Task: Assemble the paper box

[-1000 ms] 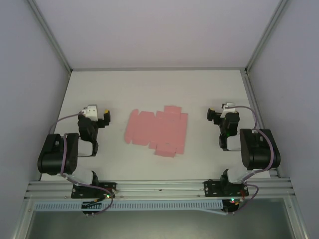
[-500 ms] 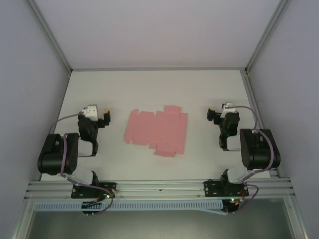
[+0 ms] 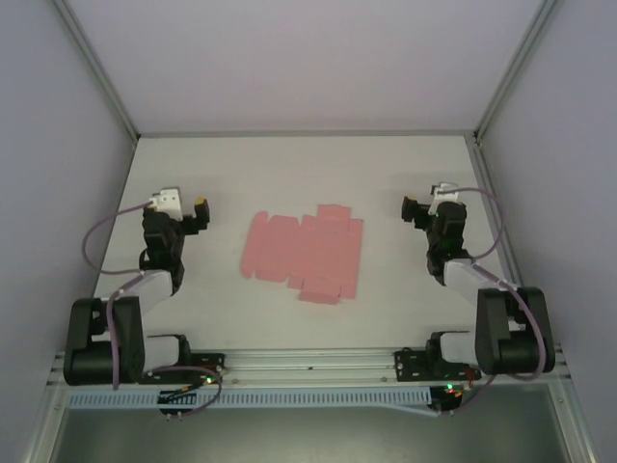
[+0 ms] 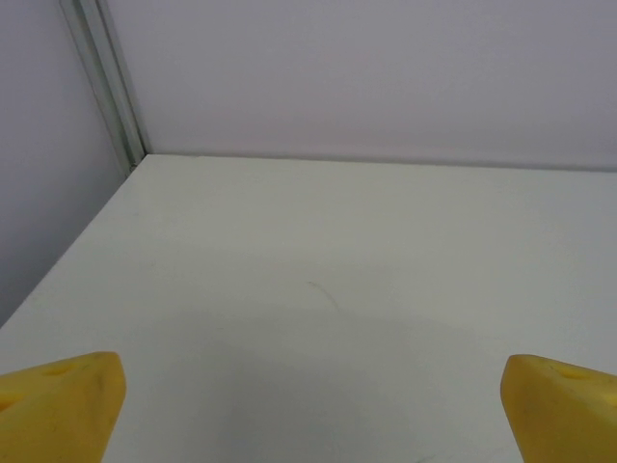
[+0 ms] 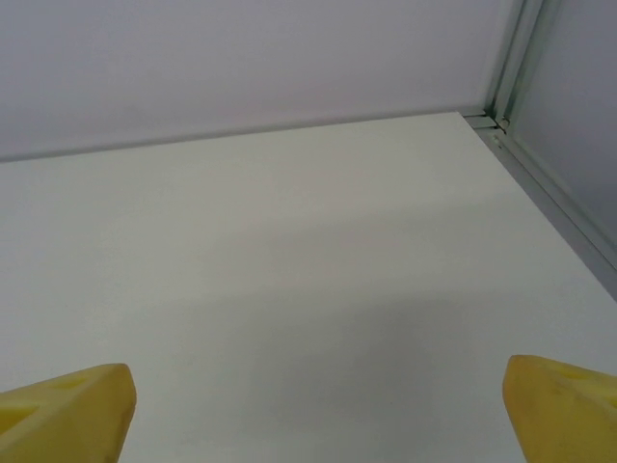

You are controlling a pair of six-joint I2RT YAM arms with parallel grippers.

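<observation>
The paper box (image 3: pixel 304 256) lies as a flat salmon-pink die-cut sheet with flaps in the middle of the white table (image 3: pixel 308 174). My left gripper (image 3: pixel 196 214) hovers to the left of the sheet, well apart from it. The right gripper (image 3: pixel 413 209) hovers to the sheet's right, also apart. In the left wrist view the left gripper (image 4: pixel 313 415) is open, its yellow fingertips (image 4: pixel 58 405) at the frame's bottom corners with bare table between them. The right gripper (image 5: pixel 313 415) is open too, with yellow fingertips (image 5: pixel 564 405) wide apart over bare table.
Pale walls close the table in at the back and on both sides. An aluminium frame post (image 4: pixel 111 87) stands at the far left corner and another post (image 5: pixel 511 58) at the far right corner. The arm bases sit on a rail (image 3: pixel 308 365) at the near edge.
Both arms have unfolded from their tucked pose, and both grippers have moved a little toward the back of the table. The pink sheet has not moved.
</observation>
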